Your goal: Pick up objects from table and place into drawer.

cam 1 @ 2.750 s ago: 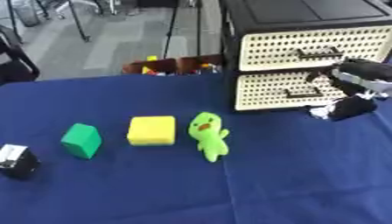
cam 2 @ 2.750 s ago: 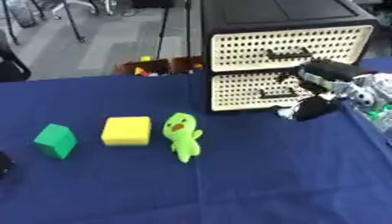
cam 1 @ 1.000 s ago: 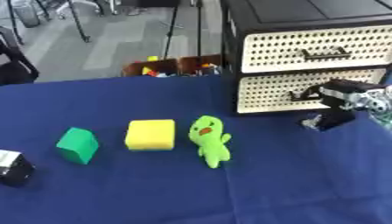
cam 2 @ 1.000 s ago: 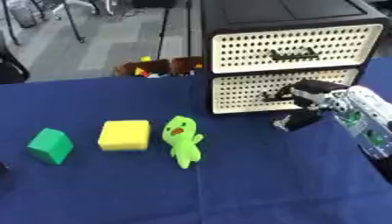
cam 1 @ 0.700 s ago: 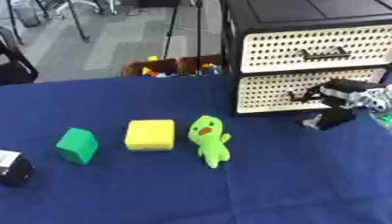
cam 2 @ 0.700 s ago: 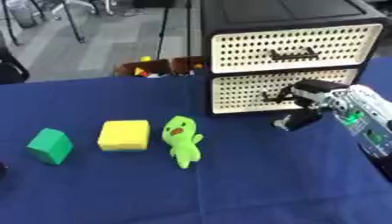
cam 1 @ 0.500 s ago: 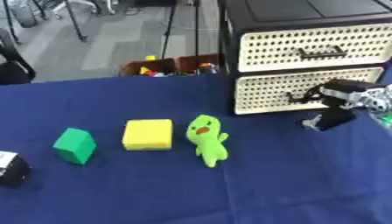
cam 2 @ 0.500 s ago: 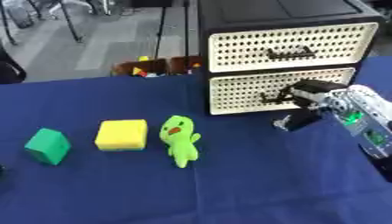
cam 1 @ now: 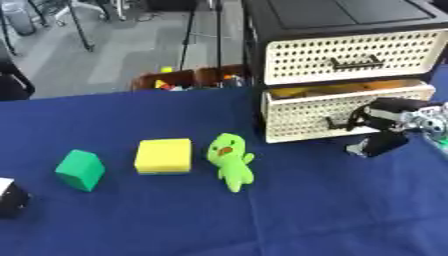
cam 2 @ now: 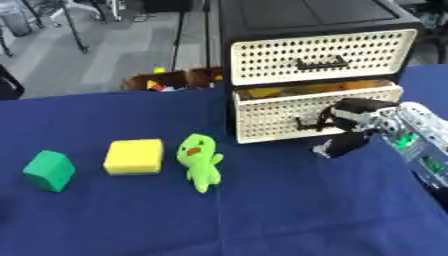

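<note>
A black drawer unit with cream perforated fronts stands at the back right of the blue cloth. Its lower drawer is pulled out a little, and something yellowish shows in the gap. My right hand is in front of it, fingers curled round the lower drawer handle, thumb hanging down. Left of the unit, in a row, lie a green duck plush, a yellow block and a green block. A black and white shape at the left edge is an object lying on the cloth.
The upper drawer is closed. Behind the table's far edge sits a brown bin with colourful bits. Tripod legs stand on the grey floor beyond. Blue cloth stretches in front of the toys and the drawers.
My right hand moved left and down to the lower drawer's handle. The lower drawer has slid out slightly. The toys have not moved.
</note>
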Controlling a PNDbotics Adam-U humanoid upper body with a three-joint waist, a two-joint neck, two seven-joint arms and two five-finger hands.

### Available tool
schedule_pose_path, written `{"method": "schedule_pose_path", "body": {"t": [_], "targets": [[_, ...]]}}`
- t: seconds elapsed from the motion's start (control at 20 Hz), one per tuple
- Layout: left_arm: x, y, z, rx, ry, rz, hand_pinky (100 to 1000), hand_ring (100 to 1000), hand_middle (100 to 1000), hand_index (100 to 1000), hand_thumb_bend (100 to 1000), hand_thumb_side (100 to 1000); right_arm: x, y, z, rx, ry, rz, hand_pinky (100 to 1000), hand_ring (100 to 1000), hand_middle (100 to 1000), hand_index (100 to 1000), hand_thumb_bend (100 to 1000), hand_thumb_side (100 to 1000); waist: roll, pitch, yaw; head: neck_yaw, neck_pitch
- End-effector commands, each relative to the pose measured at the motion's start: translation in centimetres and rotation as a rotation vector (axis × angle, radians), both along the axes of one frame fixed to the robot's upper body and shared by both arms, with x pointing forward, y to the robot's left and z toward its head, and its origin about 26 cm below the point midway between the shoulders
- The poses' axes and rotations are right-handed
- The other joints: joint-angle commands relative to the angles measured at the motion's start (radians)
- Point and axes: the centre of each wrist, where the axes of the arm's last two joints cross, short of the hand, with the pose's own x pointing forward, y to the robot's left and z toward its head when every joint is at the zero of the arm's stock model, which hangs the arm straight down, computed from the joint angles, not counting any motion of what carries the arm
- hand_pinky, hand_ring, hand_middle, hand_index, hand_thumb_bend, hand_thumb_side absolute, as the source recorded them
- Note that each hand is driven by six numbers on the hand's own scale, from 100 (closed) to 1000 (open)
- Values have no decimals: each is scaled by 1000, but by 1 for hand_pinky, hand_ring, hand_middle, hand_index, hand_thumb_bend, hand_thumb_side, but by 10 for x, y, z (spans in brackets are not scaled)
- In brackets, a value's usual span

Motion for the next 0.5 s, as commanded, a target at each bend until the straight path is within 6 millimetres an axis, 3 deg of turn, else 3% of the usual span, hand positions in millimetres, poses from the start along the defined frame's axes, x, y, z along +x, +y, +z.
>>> {"method": "schedule_pose_path", "body": {"t": [0.05,0.5], "targets": [[-3,3,6,7,-18,7,471,548,637,868,226,864,-14,0,18,-60,-19,1,100,211,100,767,322,548,-3,-29,-4,9,2],[-3,4,7,4,-26,14,475,548,639,868,230,861,-45,19,15,-92,27,56,100,209,100,764,305,554,2,-32,-11,22,9]]}}
